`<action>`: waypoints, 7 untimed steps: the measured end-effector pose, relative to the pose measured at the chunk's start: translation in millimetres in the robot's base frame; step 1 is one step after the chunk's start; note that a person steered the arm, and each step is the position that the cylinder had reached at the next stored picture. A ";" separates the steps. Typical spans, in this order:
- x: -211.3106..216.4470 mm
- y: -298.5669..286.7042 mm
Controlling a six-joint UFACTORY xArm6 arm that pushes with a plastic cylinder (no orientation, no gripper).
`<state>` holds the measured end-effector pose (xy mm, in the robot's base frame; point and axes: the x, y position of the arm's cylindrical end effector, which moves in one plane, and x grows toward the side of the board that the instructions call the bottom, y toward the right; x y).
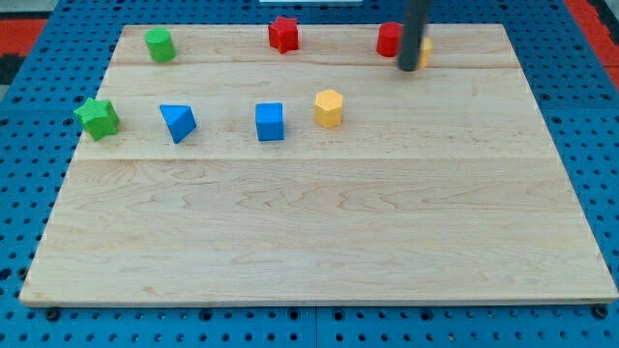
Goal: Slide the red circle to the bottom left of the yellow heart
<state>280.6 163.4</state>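
The red circle sits near the view's top, right of centre, on the wooden board. The yellow heart is just to its right, mostly hidden behind the rod; only a yellow sliver shows. My tip rests on the board just below and between the two blocks, close to both.
A red star and a green cylinder lie along the view's top. A green star, a blue triangle, a blue cube and a yellow hexagon form a row in the upper left half.
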 end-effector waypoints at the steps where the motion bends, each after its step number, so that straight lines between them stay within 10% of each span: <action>1: -25.8 10.5; 5: 14.0 -115.7; 7: -86.9 -101.5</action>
<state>193.6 61.9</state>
